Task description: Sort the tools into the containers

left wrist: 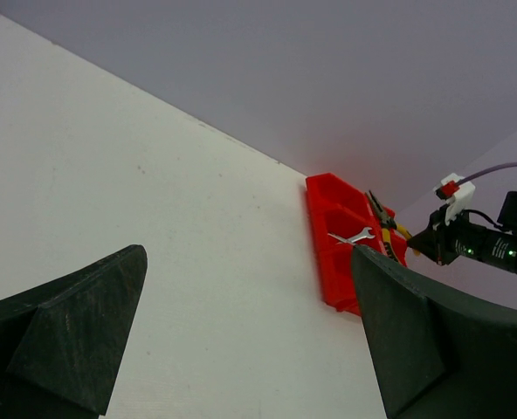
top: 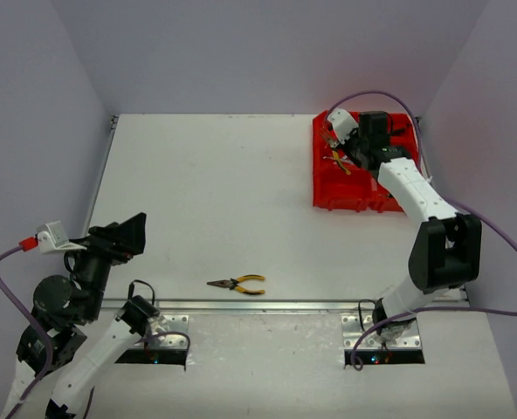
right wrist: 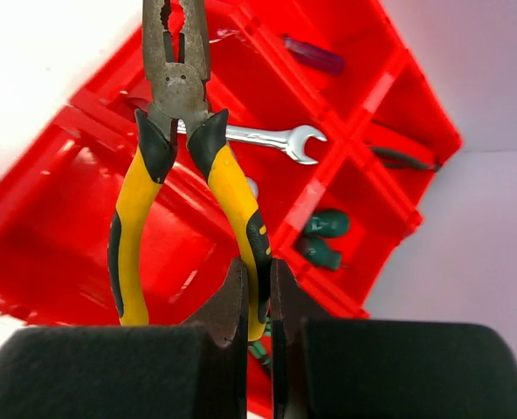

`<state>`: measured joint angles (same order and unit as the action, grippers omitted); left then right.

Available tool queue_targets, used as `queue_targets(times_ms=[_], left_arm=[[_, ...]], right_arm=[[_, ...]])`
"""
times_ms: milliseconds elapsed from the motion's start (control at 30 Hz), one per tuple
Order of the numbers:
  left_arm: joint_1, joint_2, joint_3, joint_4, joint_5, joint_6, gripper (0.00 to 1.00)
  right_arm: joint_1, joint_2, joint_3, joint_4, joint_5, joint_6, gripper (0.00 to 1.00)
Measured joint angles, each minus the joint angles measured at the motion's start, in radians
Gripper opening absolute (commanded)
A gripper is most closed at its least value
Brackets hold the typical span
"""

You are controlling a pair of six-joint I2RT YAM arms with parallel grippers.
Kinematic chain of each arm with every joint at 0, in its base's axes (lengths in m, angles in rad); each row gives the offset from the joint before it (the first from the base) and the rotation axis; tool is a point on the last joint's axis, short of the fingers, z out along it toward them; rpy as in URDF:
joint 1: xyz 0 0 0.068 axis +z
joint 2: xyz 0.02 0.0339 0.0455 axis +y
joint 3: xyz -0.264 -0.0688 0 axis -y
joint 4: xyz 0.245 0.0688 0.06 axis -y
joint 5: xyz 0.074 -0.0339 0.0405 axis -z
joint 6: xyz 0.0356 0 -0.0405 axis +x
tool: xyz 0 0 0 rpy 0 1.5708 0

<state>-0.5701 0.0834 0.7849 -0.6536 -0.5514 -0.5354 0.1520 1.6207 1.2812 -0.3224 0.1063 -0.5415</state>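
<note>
Nearest, the left hand (top: pixel 134 236) hovered with its black wedge-shaped fingers spread wide. Just ahead, slim yellow-handled metal pliers (top: pixel 237 285) lay flat on the matte white counter (top: pixel 224 201), near its front edge. Far right, the right hand (right wrist: pixel 257 288) pinched one rubbery handle of chunky yellow-and-black steel pliers (right wrist: pixel 178 92) above the glossy red plastic compartment tray (right wrist: pixel 75 201). Inside the tray, a shiny silver open-ended wrench (right wrist: pixel 267 137) and rounded green screwdriver handles (right wrist: pixel 324 223) rested in neighbouring bins.
</note>
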Motion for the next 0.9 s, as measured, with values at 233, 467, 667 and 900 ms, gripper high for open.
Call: queue_targets(times_ms=[233,467,667,900], left_arm=[[0.000,-0.001,0.000,0.007,0.013,0.008,1.00],[0.000,-0.016,-0.002,0.008,0.014,0.008,1.00],[0.000,-0.016,-0.002,0.012,0.020,0.010,1.00],[0.000,-0.016,-0.002,0.023,0.025,0.012,1.00]], right_arm=[[-0.008,-0.007,-0.094,0.121,0.024,-0.147,0.00],[-0.011,-0.019,-0.188,0.141,0.055,-0.248,0.00],[-0.012,-0.138,-0.195,0.127,0.055,-0.342,0.00],[-0.012,-0.250,-0.207,0.090,0.058,-0.461,0.00]])
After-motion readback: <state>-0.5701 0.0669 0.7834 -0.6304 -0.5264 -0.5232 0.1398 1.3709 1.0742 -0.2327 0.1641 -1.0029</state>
